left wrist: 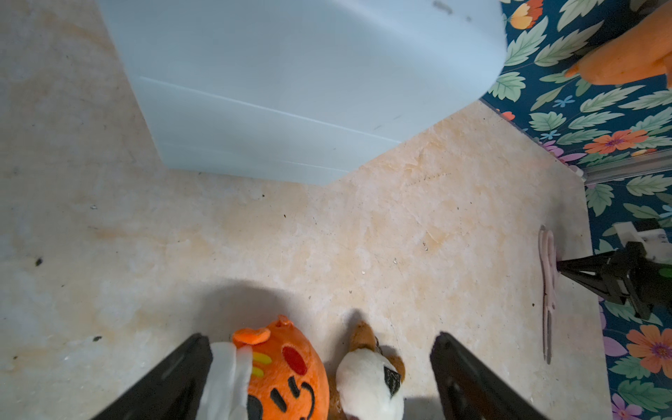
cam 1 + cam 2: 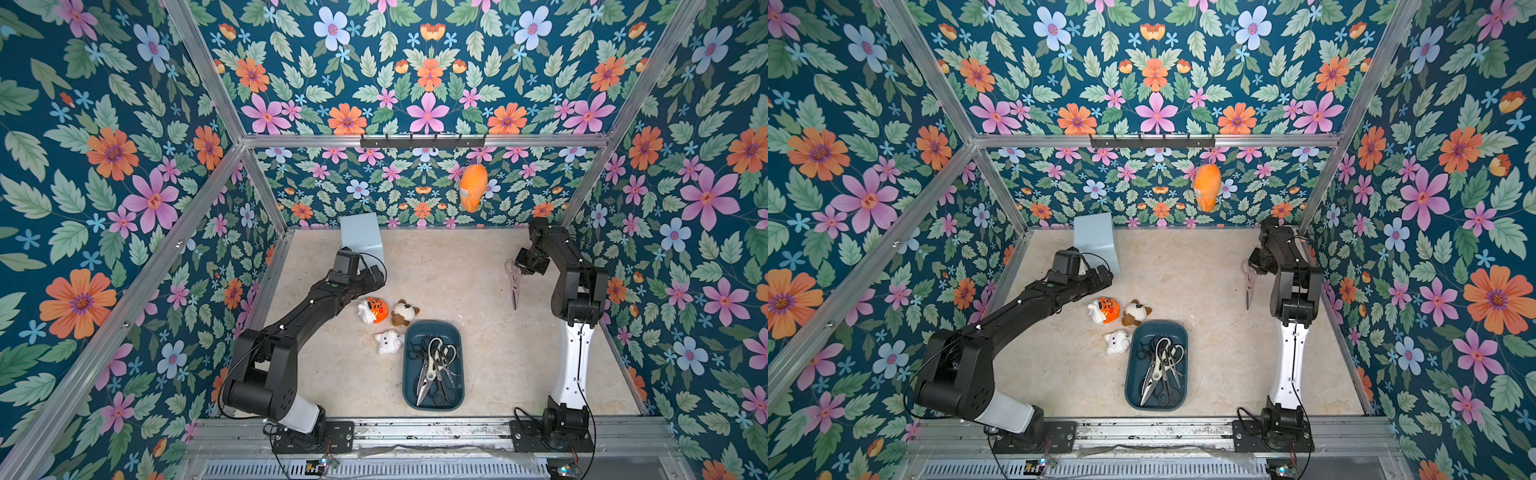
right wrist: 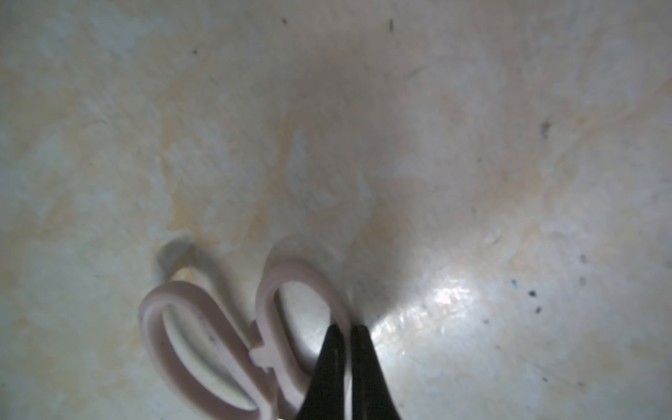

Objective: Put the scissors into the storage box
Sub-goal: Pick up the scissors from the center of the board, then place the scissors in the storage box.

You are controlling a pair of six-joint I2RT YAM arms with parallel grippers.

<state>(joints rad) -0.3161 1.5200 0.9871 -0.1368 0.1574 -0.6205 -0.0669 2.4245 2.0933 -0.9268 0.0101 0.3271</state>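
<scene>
The pale pink scissors are tilted, their handles raised off the surface, far back on the right side, with their blades pointing toward the robot's base. The right claw is clenched on the rim of one handle loop, its fingers pinched almost together with the pink band between them. The other scissors lie heaped in the storage box, well apart near the front middle. The left claw hangs spread wide, holding nothing, above an orange tiger plush and a brown-and-white plush.
</scene>
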